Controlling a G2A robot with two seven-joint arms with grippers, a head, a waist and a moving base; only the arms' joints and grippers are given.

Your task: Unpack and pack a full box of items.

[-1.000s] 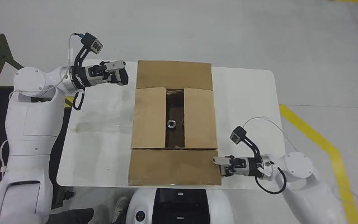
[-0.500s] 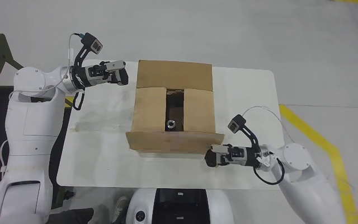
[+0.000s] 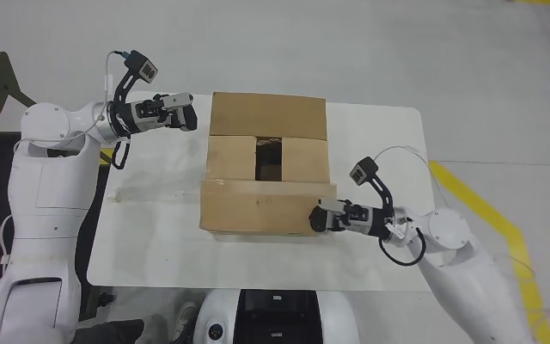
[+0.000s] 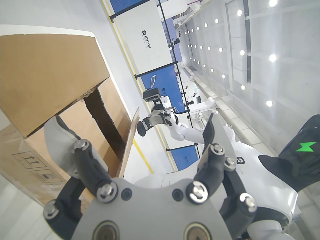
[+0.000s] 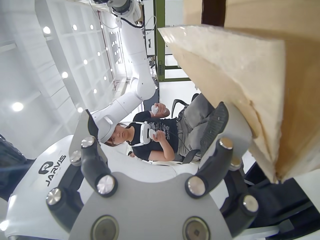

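Box (image 3: 230, 159), long axis left-right, near flap (image 3: 258, 208) raised (parted right jaws touching)

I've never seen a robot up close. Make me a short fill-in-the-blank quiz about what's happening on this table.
1. The ____ box stands on a white table.
2. The right pincer touches the box's near ____.
3. The left pincer, beside the box's far corner, holds ____.
Missing words: cardboard; flap; nothing.

Glossy white arms (image 3: 56, 123), black wrist cameras (image 3: 143, 67)
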